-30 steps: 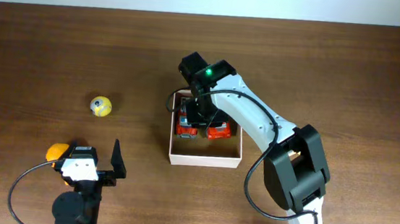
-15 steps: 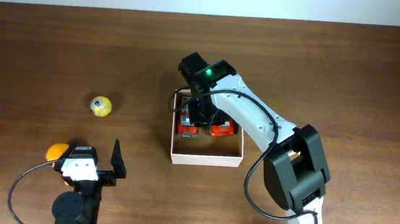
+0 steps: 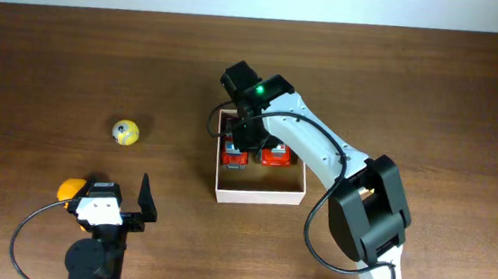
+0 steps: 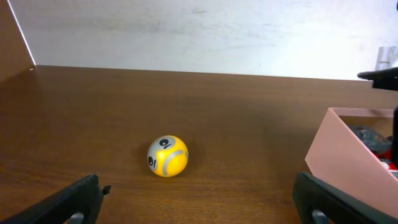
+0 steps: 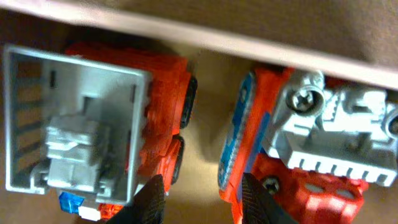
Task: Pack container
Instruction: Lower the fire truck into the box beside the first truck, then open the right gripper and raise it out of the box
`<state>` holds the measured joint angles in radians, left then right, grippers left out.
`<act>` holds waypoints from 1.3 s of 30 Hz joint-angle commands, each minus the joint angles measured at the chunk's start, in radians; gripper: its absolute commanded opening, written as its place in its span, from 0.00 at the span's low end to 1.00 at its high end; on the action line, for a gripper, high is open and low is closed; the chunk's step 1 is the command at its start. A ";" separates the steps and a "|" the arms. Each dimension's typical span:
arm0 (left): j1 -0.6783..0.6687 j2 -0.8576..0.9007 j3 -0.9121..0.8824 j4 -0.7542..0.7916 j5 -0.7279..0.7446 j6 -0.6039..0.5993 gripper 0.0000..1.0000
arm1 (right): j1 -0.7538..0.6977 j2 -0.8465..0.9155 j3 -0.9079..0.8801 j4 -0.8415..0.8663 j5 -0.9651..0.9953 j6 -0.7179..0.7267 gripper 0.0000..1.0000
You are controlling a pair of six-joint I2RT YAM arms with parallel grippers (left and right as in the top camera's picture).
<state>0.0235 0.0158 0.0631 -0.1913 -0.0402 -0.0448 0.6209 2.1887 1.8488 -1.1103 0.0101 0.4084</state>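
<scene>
Inside the container (image 3: 260,200), right jaws part-open between two red trucks (image 5: 166,93), left jaws wide.

Look: shallow square container (image 3: 260,184), thin white walls, tan floor.
Pose: lay flat, open side up.
Place: near the middle of the table (image 3: 433,101).
Contents: two orange-red toy trucks (image 5: 161,106) side by side at its far end.

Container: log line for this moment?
task: pack container | right claw: open, over gap between red trucks inside | left claw: open | yellow ball: outside container
</scene>
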 commanded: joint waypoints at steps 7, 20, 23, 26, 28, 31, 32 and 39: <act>-0.003 -0.005 -0.008 0.004 0.011 0.019 0.99 | -0.001 -0.020 -0.007 0.015 0.007 -0.038 0.35; -0.003 -0.005 -0.008 0.004 0.011 0.019 0.99 | -0.016 -0.020 -0.007 -0.056 0.082 -0.038 0.35; -0.003 -0.005 -0.008 0.004 0.011 0.019 0.99 | -0.030 -0.020 -0.007 -0.060 0.085 -0.038 0.35; -0.003 -0.005 -0.008 0.004 0.011 0.019 0.99 | -0.042 -0.020 -0.007 -0.063 0.102 -0.038 0.35; -0.003 -0.005 -0.008 0.004 0.011 0.019 0.99 | -0.050 -0.020 -0.007 -0.063 0.105 -0.038 0.35; -0.003 -0.005 -0.008 0.004 0.011 0.019 0.99 | -0.058 -0.020 -0.007 -0.063 0.104 -0.038 0.35; -0.003 -0.005 -0.008 0.004 0.011 0.019 0.99 | -0.060 -0.020 -0.007 -0.063 0.104 -0.038 0.35; -0.003 -0.005 -0.008 0.004 0.011 0.019 0.99 | -0.058 -0.021 -0.007 -0.037 0.059 -0.050 0.39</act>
<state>0.0235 0.0158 0.0631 -0.1913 -0.0402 -0.0448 0.5701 2.1887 1.8488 -1.1629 0.0811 0.3679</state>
